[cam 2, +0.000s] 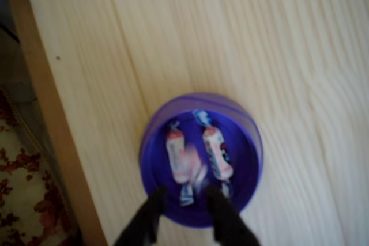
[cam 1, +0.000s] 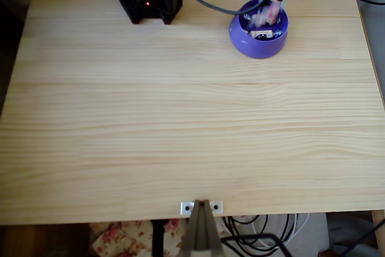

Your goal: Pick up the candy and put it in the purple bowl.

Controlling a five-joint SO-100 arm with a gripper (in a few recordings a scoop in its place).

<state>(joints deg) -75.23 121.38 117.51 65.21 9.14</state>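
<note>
Already the task looks close to its end. In the wrist view, going from left to right, the purple bowl [cam 2: 201,159] holds three candies: one candy [cam 2: 179,156] on the left, a blurred one in the middle, just above the claw [cam 2: 185,200], and a third candy [cam 2: 217,152] on the right, resting on the bowl floor. The two dark fingers stand apart with nothing between them, so the claw is open. I judge the middle sweet was just released or is still falling; what remains is only to lift the arm away. In the overhead view the bowl [cam 1: 258,43] stands on the counter [cam 1: 180,124], one bowl, near the far right.
</note>
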